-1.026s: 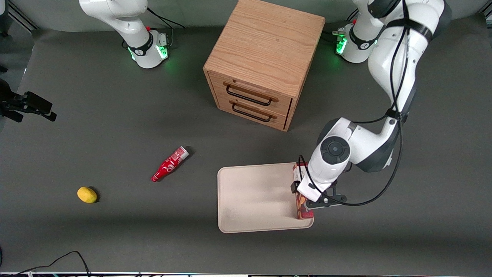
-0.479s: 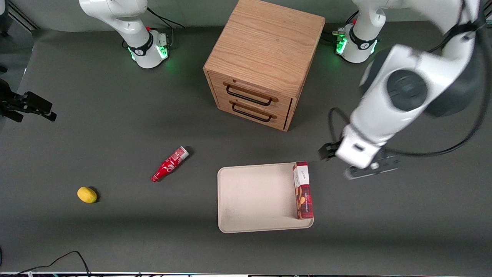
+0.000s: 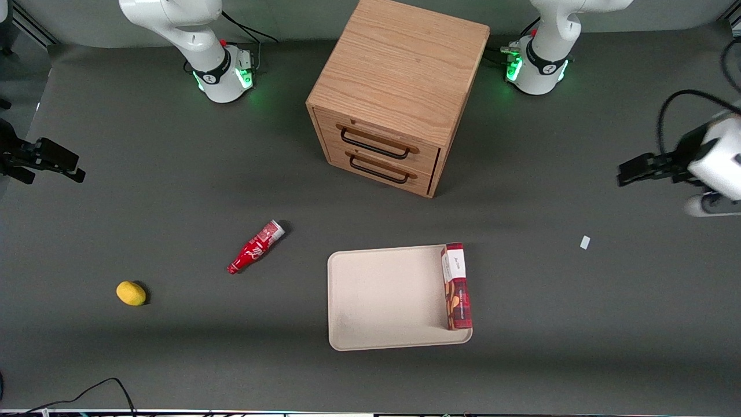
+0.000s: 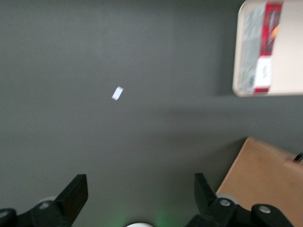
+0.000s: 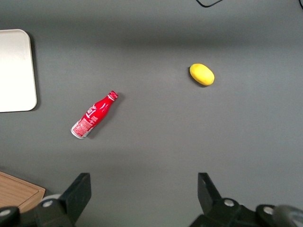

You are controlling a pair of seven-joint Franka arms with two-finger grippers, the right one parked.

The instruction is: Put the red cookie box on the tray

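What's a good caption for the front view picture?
Red cookie box lies on the tray; open tool away.

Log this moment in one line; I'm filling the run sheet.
red cookie box: on tray, along its edge | gripper: open, empty, above bare table | task: placed

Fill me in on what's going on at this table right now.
The red cookie box lies flat on the tray, along the tray's edge toward the working arm's end of the table, so the placing looks done. The gripper is open and empty, off toward the working arm's end of the table and well clear of the tray. A wooden drawer cabinet stands farther from the front camera than the tray. A red bottle and a yellow lemon lie toward the parked arm's end.
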